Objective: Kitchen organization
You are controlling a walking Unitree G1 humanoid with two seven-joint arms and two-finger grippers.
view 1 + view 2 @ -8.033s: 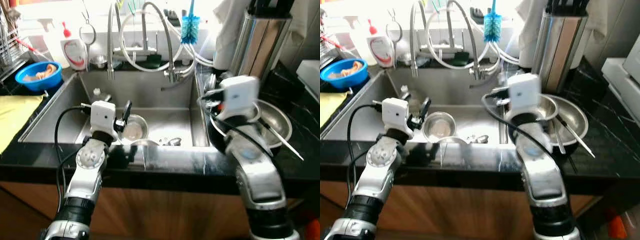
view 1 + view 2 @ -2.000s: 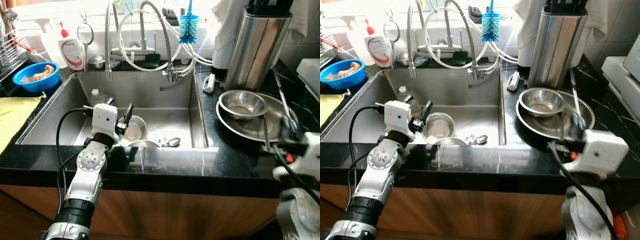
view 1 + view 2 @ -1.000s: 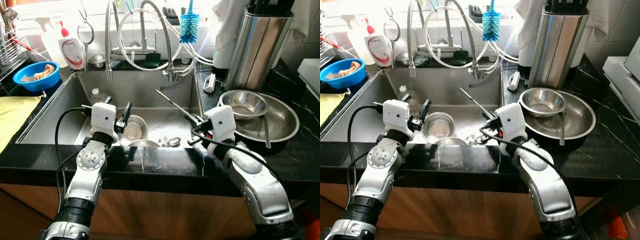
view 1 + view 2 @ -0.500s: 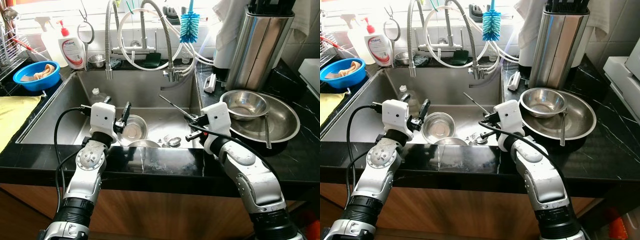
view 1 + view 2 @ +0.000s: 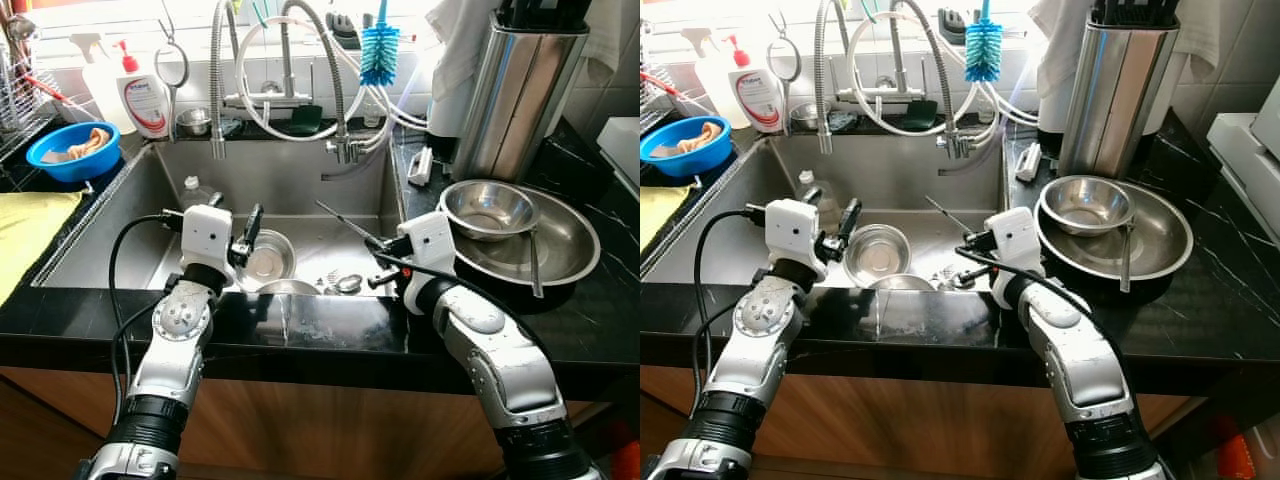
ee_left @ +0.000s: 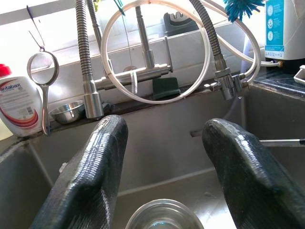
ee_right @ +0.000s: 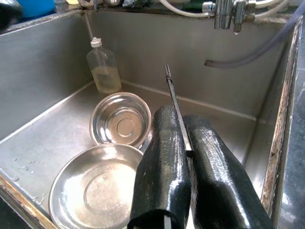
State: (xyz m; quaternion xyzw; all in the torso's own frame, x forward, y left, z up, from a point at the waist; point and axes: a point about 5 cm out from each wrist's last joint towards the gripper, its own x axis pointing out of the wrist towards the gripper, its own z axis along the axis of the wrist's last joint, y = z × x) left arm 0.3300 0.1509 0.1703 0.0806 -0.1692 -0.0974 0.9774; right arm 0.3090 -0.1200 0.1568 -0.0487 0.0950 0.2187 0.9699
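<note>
My right gripper [image 5: 378,264] is shut on a thin metal rod-like utensil [image 7: 172,95], held over the right part of the steel sink [image 5: 120,200]. The rod [image 5: 340,218] points up and away toward the tap. Below it in the sink lie a small steel bowl [image 7: 120,118], a wider steel dish [image 7: 93,193] and a spoon [image 5: 345,284]. My left gripper [image 6: 164,157] hangs open above the small bowl [image 5: 266,258] with nothing between its fingers. On the counter to the right, a large steel basin [image 5: 565,235] holds a small bowl [image 5: 487,210] and one more utensil [image 5: 533,262].
A small bottle [image 5: 197,192] stands in the sink's far left corner. Taps and hoses [image 5: 290,95] hang over the back of the sink, with a blue brush [image 5: 379,52]. A tall steel knife holder [image 5: 520,95] stands behind the basin. A blue bowl [image 5: 73,152], a soap bottle [image 5: 145,95] and a yellow cloth [image 5: 25,225] lie to the left.
My right arm swung from the counter by the basin over to the sink, carrying the rod, and has edged a little further left. The left arm has stayed put.
</note>
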